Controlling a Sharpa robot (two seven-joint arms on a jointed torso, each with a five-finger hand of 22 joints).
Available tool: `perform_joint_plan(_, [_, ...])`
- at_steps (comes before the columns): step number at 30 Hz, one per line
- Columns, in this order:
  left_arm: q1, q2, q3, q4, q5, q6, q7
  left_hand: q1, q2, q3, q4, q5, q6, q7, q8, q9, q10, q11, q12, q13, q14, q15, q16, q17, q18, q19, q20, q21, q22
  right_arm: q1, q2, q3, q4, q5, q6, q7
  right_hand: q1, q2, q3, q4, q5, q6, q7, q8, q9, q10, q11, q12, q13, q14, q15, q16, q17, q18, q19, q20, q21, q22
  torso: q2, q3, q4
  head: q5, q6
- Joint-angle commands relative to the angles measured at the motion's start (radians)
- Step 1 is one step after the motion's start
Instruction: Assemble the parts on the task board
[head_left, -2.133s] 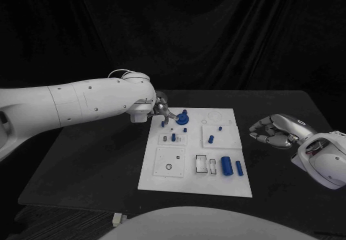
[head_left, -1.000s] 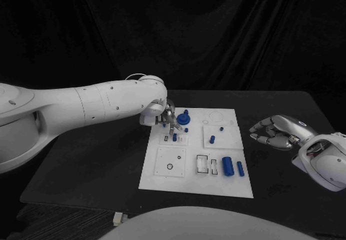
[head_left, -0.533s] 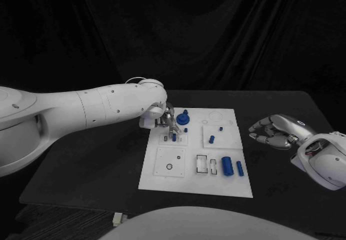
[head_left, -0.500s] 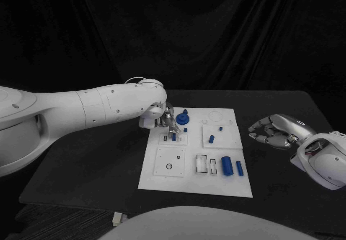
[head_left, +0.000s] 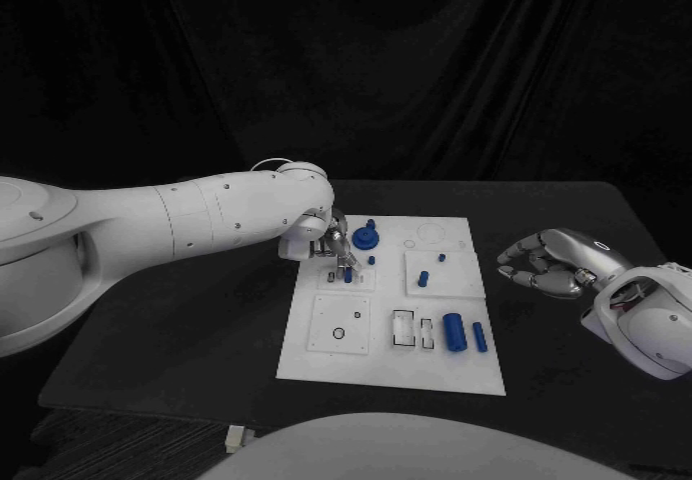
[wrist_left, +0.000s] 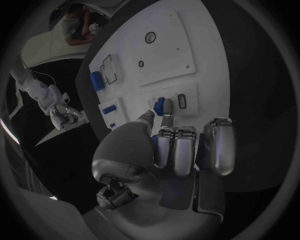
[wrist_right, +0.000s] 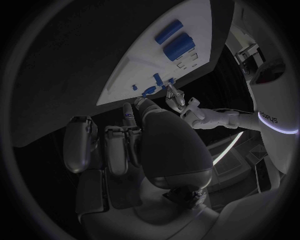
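The white task board (head_left: 378, 352) lies mid-table. My left hand (head_left: 333, 246) hovers over its far left part, thumb and a fingertip (wrist_left: 167, 107) above a small blue peg (wrist_left: 159, 105) that stands beside a dark slot (wrist_left: 182, 101). Just beyond the hand sits a round blue part (head_left: 366, 238). Two more blue pegs (head_left: 423, 278) stand near the board's middle. A thick blue cylinder (head_left: 453, 332) and a thinner one (head_left: 477, 337) lie at the near right. My right hand (head_left: 547, 262) hangs right of the board, fingers curled in, holding nothing.
White rectangular slots (head_left: 404, 328) and a square plate with a small ring (head_left: 339, 333) fill the board's near part. Black table (head_left: 188, 320) surrounds the board on all sides. The table's right edge lies close behind my right arm (head_left: 649, 320).
My left hand has slid from the round blue part toward me, and its fingertips have come down toward the small peg. The right hand has stayed put.
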Motion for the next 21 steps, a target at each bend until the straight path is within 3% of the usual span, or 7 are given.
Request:
perform_joint_plan(1, [-0.003, 0.002, 0.001, 0.000, 0.008, 0.011, 0.004, 0.008, -0.002, 0.005, -0.011, 0.013, 0.008, 0.002, 0.003, -0.002, 0.106, 0.002, 0.004, 0.260, 0.104, 0.006, 0.003, 0.263, 0.010, -0.004, 0.002, -0.004, 0.201, -0.002, 0.001, 0.001, -0.001, -0.005, 0.001, -0.009, -0.002, -0.001, 0.006, -0.002, 0.003, 0.006, 0.001, -0.002, -0.002, 0.034, 0.000, -0.003, 0.152, 0.098, -0.003, -0.002, 0.238, 0.016, 0.002, 0.001, -0.003, 0.189, 0.000, 0.0003, 0.0001, -0.001, 0.000])
perform_joint_plan(6, [-0.005, 0.003, 0.001, -0.001, 0.008, 0.011, 0.005, 0.009, -0.003, 0.015, -0.019, 0.031, 0.008, 0.001, 0.003, -0.004, 0.106, 0.001, 0.004, 0.260, 0.104, 0.006, 0.003, 0.263, 0.010, -0.004, 0.001, -0.005, 0.201, -0.002, 0.002, 0.001, -0.001, -0.005, 0.001, -0.010, -0.002, -0.001, 0.006, -0.002, 0.003, 0.006, 0.001, -0.002, -0.002, 0.033, 0.000, -0.004, 0.151, 0.098, -0.003, -0.003, 0.237, 0.016, 0.002, 0.001, -0.003, 0.189, 0.000, -0.0001, -0.0006, -0.002, 0.000])
perform_joint_plan(12, [-0.009, 0.003, 0.001, -0.001, 0.008, 0.005, 0.009, 0.014, -0.013, 0.054, -0.051, 0.103, 0.008, -0.002, 0.003, -0.010, 0.106, -0.001, 0.004, 0.260, 0.104, 0.003, 0.003, 0.263, 0.010, -0.005, -0.001, -0.005, 0.201, -0.002, 0.004, 0.001, -0.003, -0.005, 0.000, -0.012, 0.000, -0.002, 0.008, -0.004, 0.004, 0.007, 0.001, -0.002, -0.002, 0.032, 0.000, -0.005, 0.148, 0.097, -0.003, -0.005, 0.234, 0.017, 0.001, 0.001, -0.007, 0.188, 0.000, 0.0003, 0.0010, -0.002, 0.000])
perform_joint_plan(21, [-0.012, 0.001, 0.001, 0.002, 0.008, -0.024, 0.030, 0.003, -0.049, 0.186, -0.127, 0.163, 0.012, -0.007, 0.007, -0.008, 0.106, -0.006, 0.004, 0.260, 0.104, -0.001, 0.003, 0.263, 0.010, -0.005, -0.006, -0.005, 0.201, -0.002, 0.007, 0.001, -0.007, -0.005, 0.001, -0.014, 0.003, -0.002, 0.011, -0.007, 0.005, 0.008, 0.001, -0.002, -0.002, 0.028, 0.000, -0.008, 0.143, 0.096, -0.002, -0.009, 0.229, 0.018, -0.002, 0.001, -0.014, 0.185, 0.000, 0.0002, 0.0006, -0.002, 0.000])
